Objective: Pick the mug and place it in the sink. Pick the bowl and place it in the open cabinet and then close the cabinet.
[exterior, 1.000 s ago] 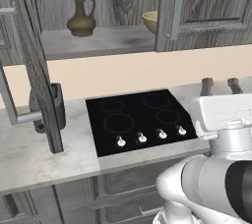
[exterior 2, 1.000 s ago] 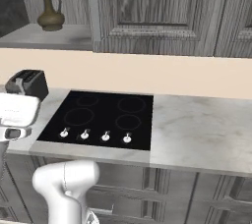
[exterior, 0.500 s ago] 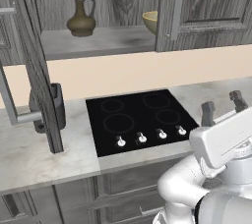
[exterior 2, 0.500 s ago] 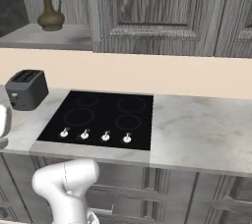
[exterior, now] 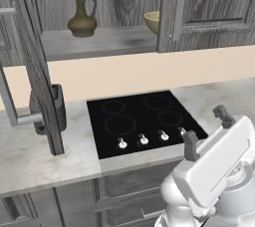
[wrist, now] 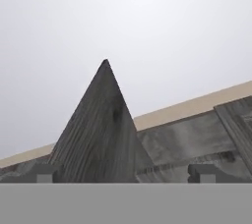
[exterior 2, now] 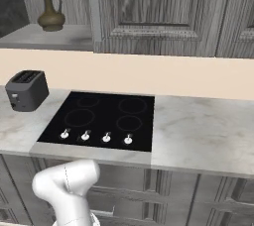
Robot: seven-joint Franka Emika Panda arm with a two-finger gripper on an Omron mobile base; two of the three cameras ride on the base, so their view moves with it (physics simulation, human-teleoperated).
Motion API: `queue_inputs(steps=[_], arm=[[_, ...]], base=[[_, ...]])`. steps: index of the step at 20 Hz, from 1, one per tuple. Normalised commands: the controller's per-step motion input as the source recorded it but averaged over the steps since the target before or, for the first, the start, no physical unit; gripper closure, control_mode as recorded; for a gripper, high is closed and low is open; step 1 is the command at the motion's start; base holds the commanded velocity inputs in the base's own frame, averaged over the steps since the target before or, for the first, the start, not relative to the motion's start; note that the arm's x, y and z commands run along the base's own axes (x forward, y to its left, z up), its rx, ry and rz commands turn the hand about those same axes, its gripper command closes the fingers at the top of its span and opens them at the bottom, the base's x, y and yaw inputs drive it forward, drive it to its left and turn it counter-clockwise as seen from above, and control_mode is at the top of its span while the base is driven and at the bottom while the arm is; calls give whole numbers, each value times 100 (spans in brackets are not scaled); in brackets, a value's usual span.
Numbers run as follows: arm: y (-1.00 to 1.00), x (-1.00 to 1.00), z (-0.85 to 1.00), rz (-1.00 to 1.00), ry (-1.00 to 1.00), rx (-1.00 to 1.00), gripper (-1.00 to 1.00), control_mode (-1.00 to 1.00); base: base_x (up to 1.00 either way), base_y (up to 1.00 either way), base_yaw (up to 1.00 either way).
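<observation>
The tan bowl [exterior: 153,21] sits on the shelf of the open cabinet [exterior: 104,42], half hidden behind the right door's edge. My gripper [exterior: 206,130] hangs low in front of the counter's edge, right of the cooktop's knobs, tilted upward and open with nothing between its fingers. In the hand view the gripper [wrist: 124,173] points up at the cabinet [wrist: 106,134] fronts and the pale ceiling. The cabinet's shelf [exterior 2: 47,36] also appears at the upper left of the right base view. The mug and the sink are out of view.
A brown jug [exterior: 82,14] [exterior 2: 51,9] stands on the shelf, left of the bowl. The black cooktop [exterior: 144,121] [exterior 2: 99,121] lies in the marble counter. A dark toaster [exterior 2: 26,90] stands to its left. The cabinet's left door [exterior: 32,66] swings out over the counter.
The hand has sunk lower and slightly left in the left base view and tilted back. It has left the left edge of the right base view. Jaws stay open.
</observation>
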Motion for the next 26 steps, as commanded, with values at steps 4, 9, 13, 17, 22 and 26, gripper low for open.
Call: queue_inputs(steps=[4, 9, 13, 17, 22, 26], arm=[[80, -25, 2, 0, 18, 3, -100, -100], [70, -29, 12, 0, 22, 3, -100, -100], [64, -44, 3, 0, 24, 0, -100, -100], [36, -50, 4, 0, 30, 5, -100, -100], [7, -60, 10, 0, 33, 15, -100, -100], [0, -59, 8, 0, 35, 20, -100, -100]], base=[[0, 0, 0], [0, 0, 0], [0, 0, 0], [0, 0, 0], [0, 0, 0], [0, 0, 0]])
